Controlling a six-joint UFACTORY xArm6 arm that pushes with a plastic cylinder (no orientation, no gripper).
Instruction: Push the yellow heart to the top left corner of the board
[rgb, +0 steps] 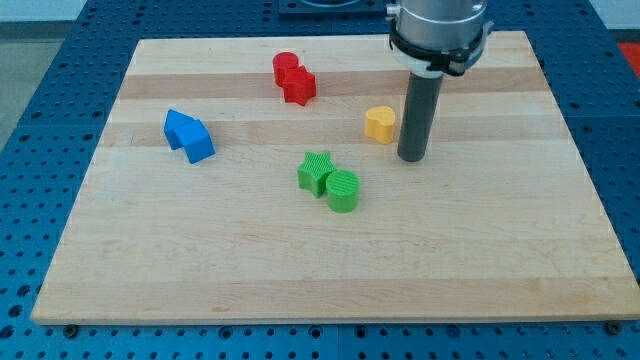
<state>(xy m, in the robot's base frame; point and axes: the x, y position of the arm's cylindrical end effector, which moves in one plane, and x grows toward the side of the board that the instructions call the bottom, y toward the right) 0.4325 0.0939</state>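
The yellow heart (379, 124) lies on the wooden board (200, 260), right of centre in the upper half. My tip (412, 157) rests on the board just right of the heart and slightly below it, a small gap apart. The rod rises from the tip to the arm's grey head at the view's top. The board's top left corner (145, 46) is far to the left of the heart.
Two red blocks (293, 77) touch each other up and left of the heart. Two blue blocks (189, 135) sit together at the left. A green star (317, 171) and a green cylinder (343, 190) touch near the centre, below and left of the heart.
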